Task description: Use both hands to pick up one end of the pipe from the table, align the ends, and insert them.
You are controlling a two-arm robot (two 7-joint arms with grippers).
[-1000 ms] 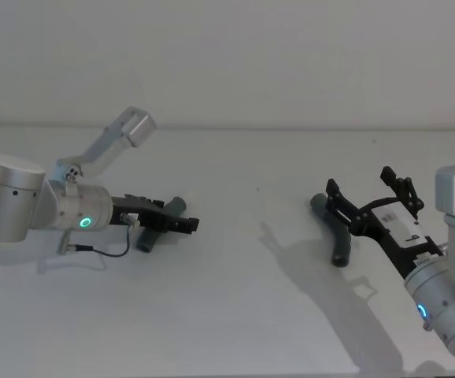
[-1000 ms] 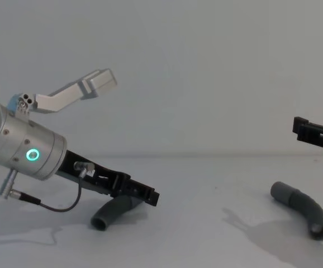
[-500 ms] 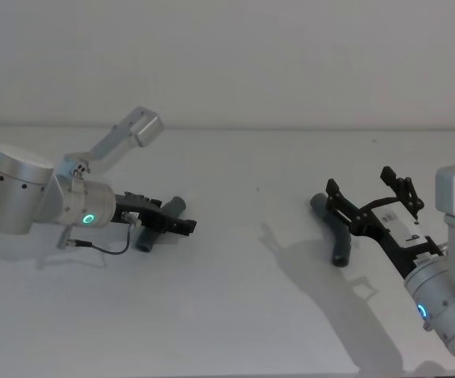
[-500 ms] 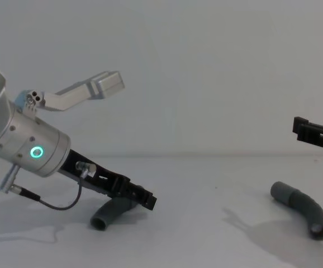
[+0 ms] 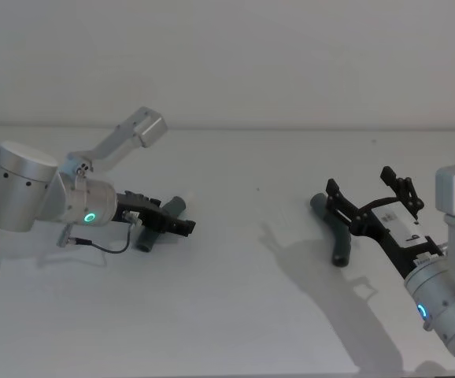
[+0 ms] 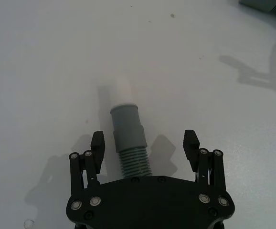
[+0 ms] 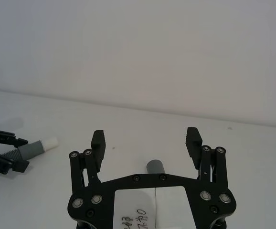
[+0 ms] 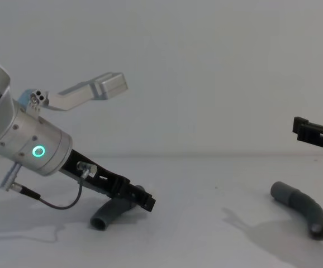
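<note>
Two dark grey, curved, ribbed hose pieces lie well apart on the white table (image 5: pixel 243 315). The left hose piece (image 5: pixel 146 239) sits left of centre in the head view. Its smooth cuff (image 6: pixel 127 129) ends in a white tip (image 6: pixel 121 90). The left gripper (image 5: pixel 177 219) is low over it, fingers spread wide. The ribbed part runs between them, nearer one finger, and is not clamped. The right hose piece (image 5: pixel 340 240) lies right of centre in the head view and at the lower right of the chest view, bent like an elbow. The right gripper (image 5: pixel 361 183) hangs above it without touching, fingers spread wide and holding nothing. In all: two grippers, two hose pieces, one white tip.
</note>
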